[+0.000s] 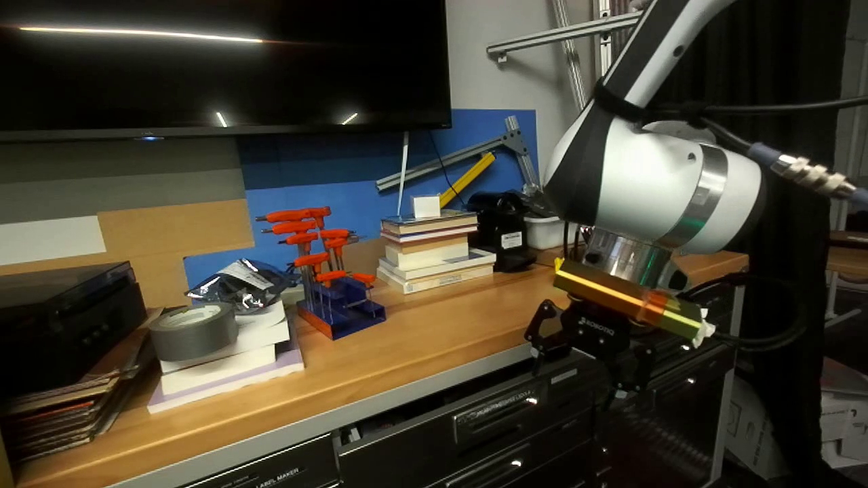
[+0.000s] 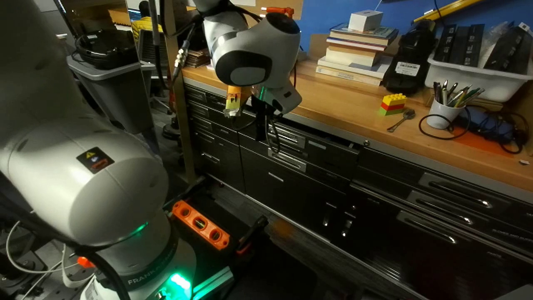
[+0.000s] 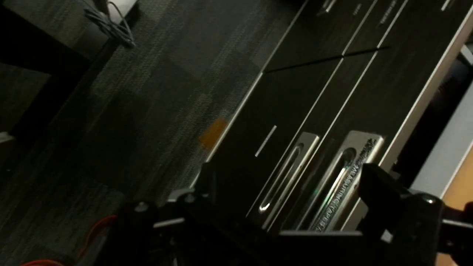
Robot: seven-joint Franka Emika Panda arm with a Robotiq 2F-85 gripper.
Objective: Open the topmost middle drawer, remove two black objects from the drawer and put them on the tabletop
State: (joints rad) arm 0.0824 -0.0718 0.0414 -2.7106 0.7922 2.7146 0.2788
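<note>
The topmost middle drawer [image 1: 407, 453] is partly open, with a narrow dark gap behind its front. It also shows in an exterior view [image 2: 329, 158] and in the wrist view [image 3: 384, 92], where its handle carries a measuring tape label. My gripper [image 1: 573, 383] is open and empty, in front of the drawer near its handle. In the wrist view the gripper [image 3: 288, 179] has its fingers wide apart, the right one overlapping the drawer's top edge. Contact cannot be told. The two black objects cannot be made out; the drawer's inside is dark. The wooden tabletop [image 1: 434, 339] lies above.
On the tabletop stand a book stack [image 1: 434, 254], a blue stand with red hex keys [image 1: 342, 308], grey tape [image 1: 193, 332], toy bricks [image 2: 392, 104], a spoon [image 2: 402, 120] and a pen cup [image 2: 443, 112]. The tabletop's front edge lies behind the drawer's front.
</note>
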